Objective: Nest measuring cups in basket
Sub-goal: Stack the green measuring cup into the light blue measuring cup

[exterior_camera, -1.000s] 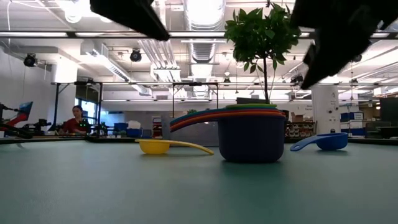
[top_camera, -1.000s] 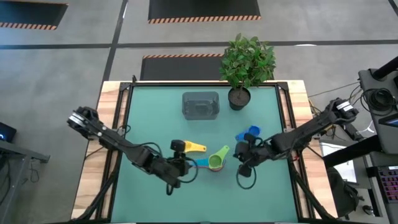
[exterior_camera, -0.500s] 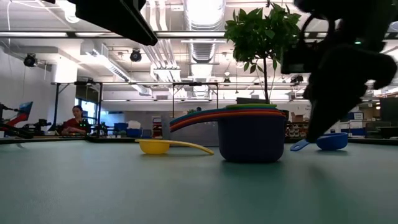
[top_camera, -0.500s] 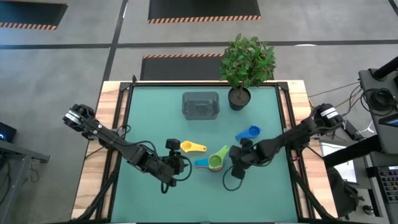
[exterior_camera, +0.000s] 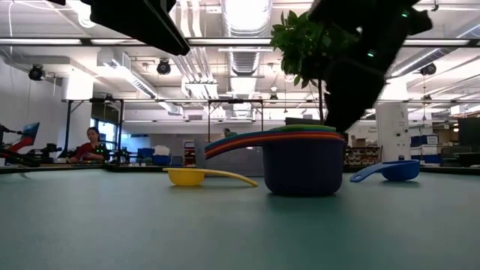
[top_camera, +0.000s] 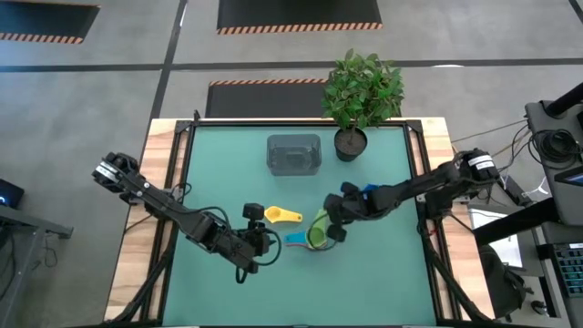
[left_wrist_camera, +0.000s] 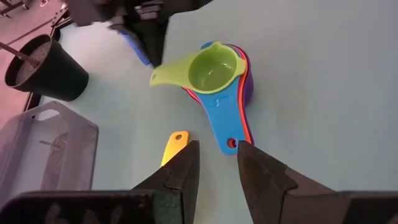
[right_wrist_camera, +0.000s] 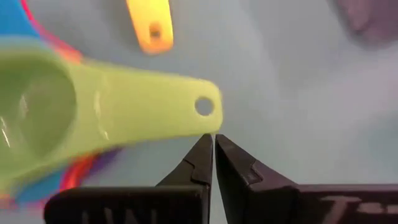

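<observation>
Since the frame a second back, the right tool (top_camera: 333, 219) has travelled from beside the loose blue cup (top_camera: 368, 193) to the green cup's handle (right_wrist_camera: 155, 112), its fingers nearly closed and holding nothing, their tips just short of the handle's end. In my judgement it is setting up to nudge or realign the green cup (top_camera: 316, 235), which sits askew atop the nested stack (exterior_camera: 304, 161) of purple, red, orange and blue cups.

The left tool (top_camera: 259, 239) waits just beside the stack, narrowly parted and empty, unmoved over the last half second.

The yellow cup (top_camera: 276, 215) lies loose near the stack. The grey basket (top_camera: 293, 153) stands well apart and holds no cup, so nothing is yet delivered.

The green surface (top_camera: 228, 164) also carries a potted plant (top_camera: 362, 96). A person (exterior_camera: 91, 146) sits far off in the workshop.
</observation>
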